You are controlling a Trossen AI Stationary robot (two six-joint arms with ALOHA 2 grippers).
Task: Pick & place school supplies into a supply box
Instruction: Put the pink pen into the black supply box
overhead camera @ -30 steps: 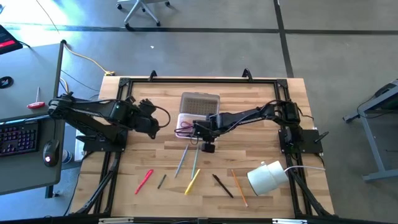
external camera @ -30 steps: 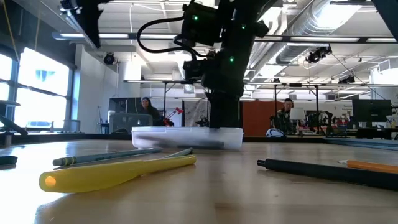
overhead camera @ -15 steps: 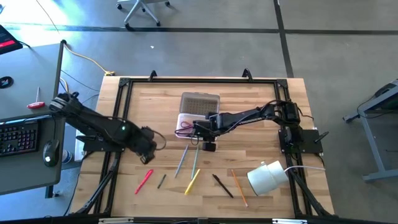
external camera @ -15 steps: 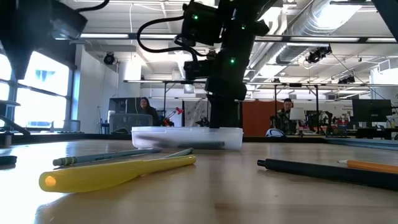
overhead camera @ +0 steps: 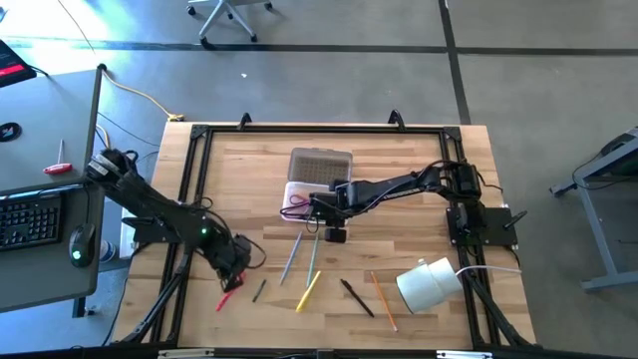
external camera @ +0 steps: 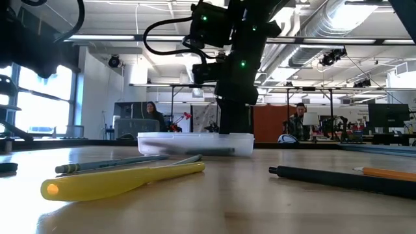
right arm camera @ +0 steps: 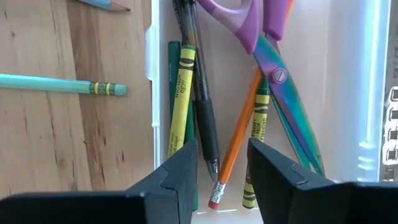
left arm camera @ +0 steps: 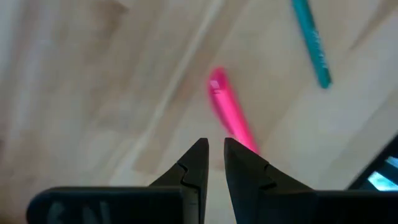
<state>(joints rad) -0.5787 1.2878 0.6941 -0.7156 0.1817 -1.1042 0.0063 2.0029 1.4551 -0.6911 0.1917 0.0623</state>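
The left gripper (left arm camera: 216, 155) hovers over the red pen (left arm camera: 231, 112), its 2 fingers nearly together, holding nothing. The right gripper (right arm camera: 222, 163), fingers parted and empty, hangs above the box (overhead camera: 302, 191) holding scissors (right arm camera: 273, 68) and pencils.

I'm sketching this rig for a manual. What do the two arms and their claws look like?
Both arms are black, slim and jointed, each on a black base frame on top of the wooden table. Looped black cables run along them, and small green lights glow on their links. The left claw and right claw each have two dark, angular, tapered fingers, plain and unmarked.
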